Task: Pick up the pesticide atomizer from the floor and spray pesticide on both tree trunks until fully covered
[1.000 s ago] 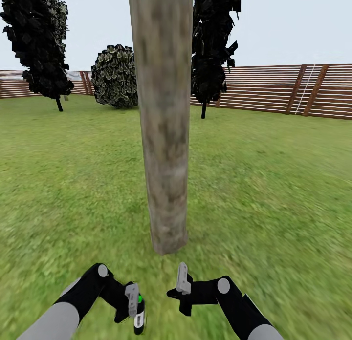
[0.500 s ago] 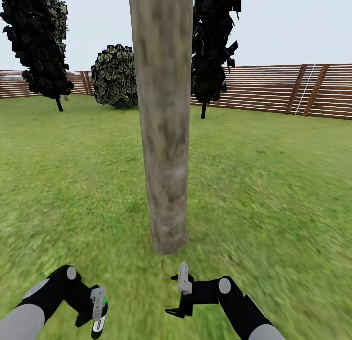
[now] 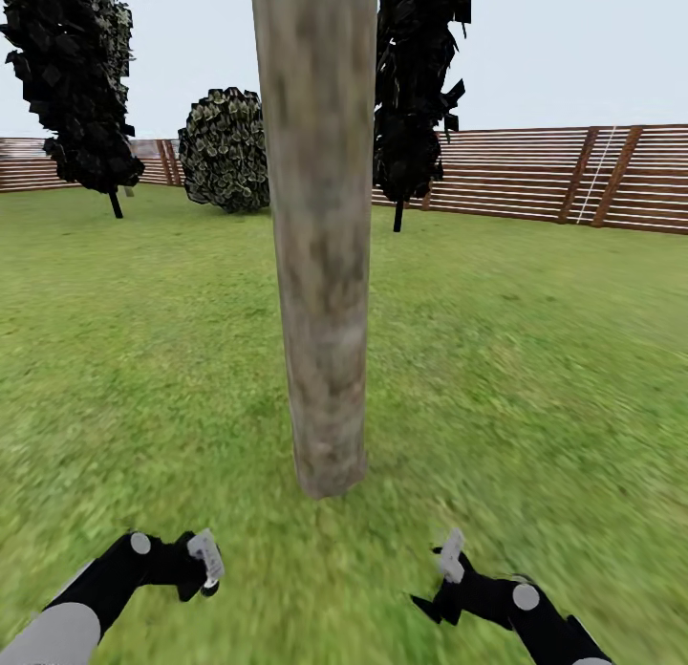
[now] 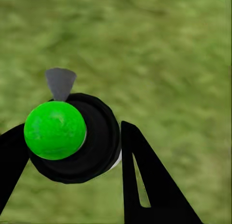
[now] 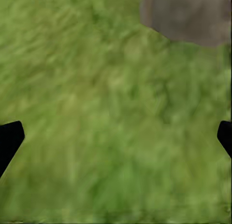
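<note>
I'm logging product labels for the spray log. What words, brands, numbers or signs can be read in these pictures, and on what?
None can be read.
The atomizer, held in the left gripper, shows a plain green dot on its top, no lettering.
The tree trunk and the fence carry no text or signs.

One thick grey-brown tree trunk (image 3: 320,235) is seen. Behind it, two dark-leaved trees on thin stems are counted, one to its left (image 3: 75,82) and one just to its right (image 3: 416,82), with one round pale-leaved shrub (image 3: 225,149) between the left tree and the trunk. One slatted fence (image 3: 554,173) is seen beyond. Two robot arms are counted before the trunk, and one atomizer (image 4: 72,137) is held.
</note>
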Controlling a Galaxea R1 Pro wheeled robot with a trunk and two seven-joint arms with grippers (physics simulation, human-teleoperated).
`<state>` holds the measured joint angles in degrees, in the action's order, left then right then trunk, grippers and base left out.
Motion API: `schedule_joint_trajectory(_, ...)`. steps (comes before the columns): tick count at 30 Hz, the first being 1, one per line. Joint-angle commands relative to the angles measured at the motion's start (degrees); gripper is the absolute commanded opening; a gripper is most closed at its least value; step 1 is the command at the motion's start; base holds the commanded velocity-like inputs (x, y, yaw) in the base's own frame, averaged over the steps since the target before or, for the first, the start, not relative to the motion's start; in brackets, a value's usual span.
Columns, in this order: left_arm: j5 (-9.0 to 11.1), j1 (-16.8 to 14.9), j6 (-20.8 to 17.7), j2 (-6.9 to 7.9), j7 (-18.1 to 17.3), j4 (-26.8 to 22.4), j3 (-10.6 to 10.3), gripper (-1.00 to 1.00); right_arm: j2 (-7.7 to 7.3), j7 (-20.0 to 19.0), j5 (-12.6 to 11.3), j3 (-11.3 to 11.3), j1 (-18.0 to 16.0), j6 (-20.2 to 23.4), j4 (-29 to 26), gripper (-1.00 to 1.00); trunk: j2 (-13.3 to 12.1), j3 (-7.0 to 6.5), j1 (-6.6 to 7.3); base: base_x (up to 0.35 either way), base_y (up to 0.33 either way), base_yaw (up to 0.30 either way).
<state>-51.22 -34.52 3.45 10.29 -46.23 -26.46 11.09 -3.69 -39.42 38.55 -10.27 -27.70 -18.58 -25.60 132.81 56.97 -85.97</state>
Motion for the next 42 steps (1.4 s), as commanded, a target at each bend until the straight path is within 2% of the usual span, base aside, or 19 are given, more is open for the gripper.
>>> schedule_joint_trajectory(1,0.16,-0.02,-0.12,-0.32,1.63,0.86,0.68,-1.00,-0.45,1.28,-0.07,-1.40,0.00,-0.06,1.29,1.00,0.00,-0.01,0.00,0.000,0.000,0.000)
schedule_joint_trajectory(3,2.25,-0.02,-0.43,-1.85,10.15,4.86,4.90,-1.00,-2.23,11.75,-0.12,-8.06,0.01,-0.54,7.59,1.00,0.00,-0.01,0.00,0.000,0.000,0.000)
schedule_joint_trajectory(4,4.52,-0.02,-0.46,-2.39,14.83,5.90,7.51,-1.00,-2.56,18.46,-0.16,-10.43,0.02,-1.45,10.17,1.00,0.00,-0.01,0.00,0.000,0.000,0.000)
schedule_joint_trajectory(5,6.32,-0.02,-0.41,-2.69,18.34,6.39,9.24,-1.00,-2.65,23.00,-0.19,-11.51,0.02,-2.55,11.70,1.00,0.00,-0.01,0.00,0.000,0.000,0.000)
schedule_joint_trajectory(7,9.92,-0.02,-0.26,-3.03,25.77,7.34,11.84,-1.00,-2.67,30.96,-0.25,-12.66,0.05,-5.84,14.57,1.00,0.00,-0.01,0.00,0.000,0.000,0.000)
schedule_joint_trajectory(9,12.66,-0.02,-0.17,-3.16,32.14,8.97,13.07,-1.00,-2.50,37.50,-0.40,-13.18,0.30,-10.36,17.46,1.00,0.00,-0.01,0.00,0.000,0.000,0.000)
schedule_joint_trajectory(11,14.51,-0.02,-0.13,-3.37,37.00,10.76,13.67,-1.00,-2.20,44.98,-0.84,-13.37,1.41,-17.05,20.69,1.00,0.00,-0.01,0.00,0.000,0.000,0.000)
schedule_joint_trajectory(13,15.14,-0.02,-0.09,-4.22,38.77,11.45,13.91,-1.00,-1.79,50.56,-0.92,-13.43,2.91,-23.00,22.12,1.00,0.00,-0.01,0.00,0.000,0.000,0.000)
schedule_joint_trajectory(14,15.19,-0.02,-0.04,-4.48,38.95,11.50,13.92,-1.00,-1.75,51.28,-0.94,-13.44,3.19,-24.00,22.26,1.00,0.00,-0.01,0.00,0.000,0.000,0.000)
schedule_joint_trajectory(15,15.29,-0.02,0.11,-5.53,39.35,11.61,13.90,-1.00,-1.65,53.00,-0.99,-13.45,3.91,-27.04,22.57,1.00,0.00,-0.01,0.00,0.000,0.000,0.000)
schedule_joint_trajectory(18,15.35,-0.02,0.10,-6.58,39.63,11.67,13.88,-1.00,-1.60,53.94,-1.01,-13.50,4.31,-29.03,22.74,1.00,0.00,-0.01,0.00,0.000,0.000,0.000)
schedule_joint_trajectory(24,15.64,-0.02,-0.24,-7.30,39.80,11.77,13.95,-1.00,-1.43,54.18,-1.10,-13.47,4.41,-29.34,22.89,1.00,0.00,-0.01,0.00,0.054,-0.016,0.000)
schedule_joint_trajectory(27,15.74,-0.02,-0.50,-7.98,39.72,11.91,13.96,-1.00,-1.09,54.21,-2.11,-13.59,4.41,-29.40,22.87,1.00,0.00,-0.01,0.00,0.219,-0.144,0.000)
schedule_joint_trajectory(28,15.46,-0.02,-11.21,-9.17,39.33,12.15,13.93,-1.00,-0.24,53.97,-10.15,-13.56,4.41,-29.32,22.87,1.00,0.00,-0.01,0.00,0.040,-0.027,0.000)
schedule_joint_trajectory(37,15.44,-0.10,-11.79,-9.21,39.22,11.95,13.73,-1.00,-0.18,54.01,-10.25,-13.55,4.41,-29.32,22.94,1.00,0.00,-0.01,0.00,0.004,-0.003,0.000)
schedule_joint_trajectory(38,15.45,-0.37,-15.84,-10.12,37.36,11.87,13.61,-1.00,0.18,54.02,-10.16,-13.47,4.42,-29.31,22.97,1.00,0.00,-0.01,0.00,0.000,0.000,-0.265)
schedule_joint_trajectory(42,15.38,-0.37,-15.78,-10.12,37.35,11.87,13.61,-1.00,0.56,54.01,-10.08,-13.46,4.41,-29.31,22.96,1.00,0.00,-0.01,0.00,0.000,0.000,-0.272)
